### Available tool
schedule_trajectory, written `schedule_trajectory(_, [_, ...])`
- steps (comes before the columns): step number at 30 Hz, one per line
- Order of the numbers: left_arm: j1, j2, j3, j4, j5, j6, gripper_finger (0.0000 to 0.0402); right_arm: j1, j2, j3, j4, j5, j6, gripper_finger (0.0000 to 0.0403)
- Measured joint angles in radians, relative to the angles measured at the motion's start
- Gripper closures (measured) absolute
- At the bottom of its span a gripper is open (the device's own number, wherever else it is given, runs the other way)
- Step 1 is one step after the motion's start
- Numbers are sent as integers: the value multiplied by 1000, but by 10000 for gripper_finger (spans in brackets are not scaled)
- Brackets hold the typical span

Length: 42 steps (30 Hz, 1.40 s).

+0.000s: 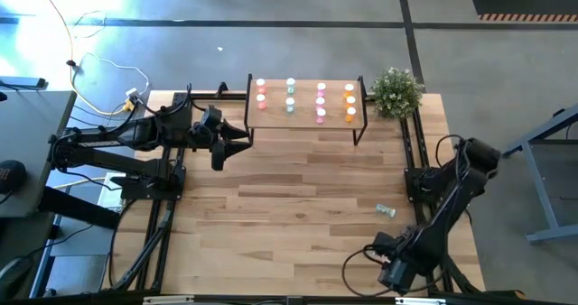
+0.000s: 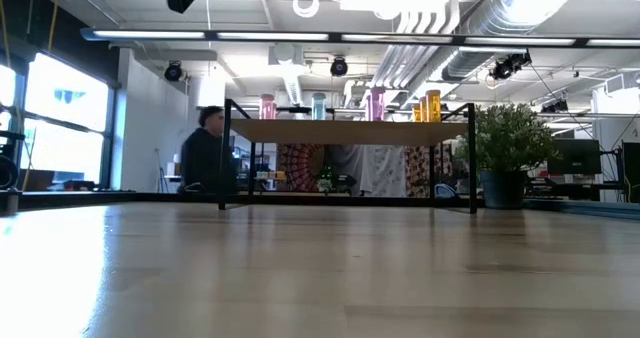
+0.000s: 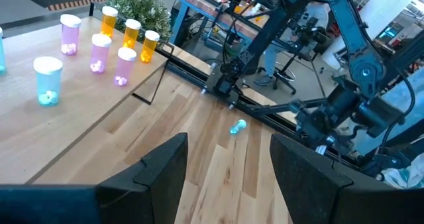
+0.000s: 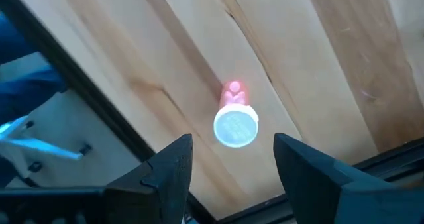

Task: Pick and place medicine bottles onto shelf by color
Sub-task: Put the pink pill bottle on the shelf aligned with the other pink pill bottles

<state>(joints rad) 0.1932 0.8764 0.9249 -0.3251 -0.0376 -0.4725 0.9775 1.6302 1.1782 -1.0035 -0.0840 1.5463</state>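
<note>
Your left gripper (image 1: 237, 143) hovers beside the left end of the shelf (image 1: 307, 124), fingers half open and holding nothing. The shelf carries upright medicine bottles (image 1: 320, 100) in colour columns: red, green, pink, orange. One green bottle (image 1: 386, 211) lies on its side on the table, well apart from the left arm. At the near right corner, your right gripper (image 4: 232, 159), parted and empty, hangs over an upright red bottle (image 4: 235, 123). It looks light, smooth and easily tipped; close on the body below the cap.
</note>
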Motion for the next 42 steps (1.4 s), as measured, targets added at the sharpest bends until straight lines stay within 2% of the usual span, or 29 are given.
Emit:
schedule_trajectory(19, [0,0,0,1,0,-26,197,0,93,0,6,-3,-1,203])
schedule_trajectory(26, [0,0,0,0,0,-25,197,0,93,0,19,-1,-2,231])
schedule_trajectory(31, [0,0,0,0,0,-24,197,0,92,-3,31,-5,-2,235])
schedule_trajectory(36, [0,0,0,0,0,-23,197,0,93,-59,91,-76,7,241])
schedule_trajectory(42, [0,0,0,1,0,-25,197,0,93,-65,99,-79,1,270])
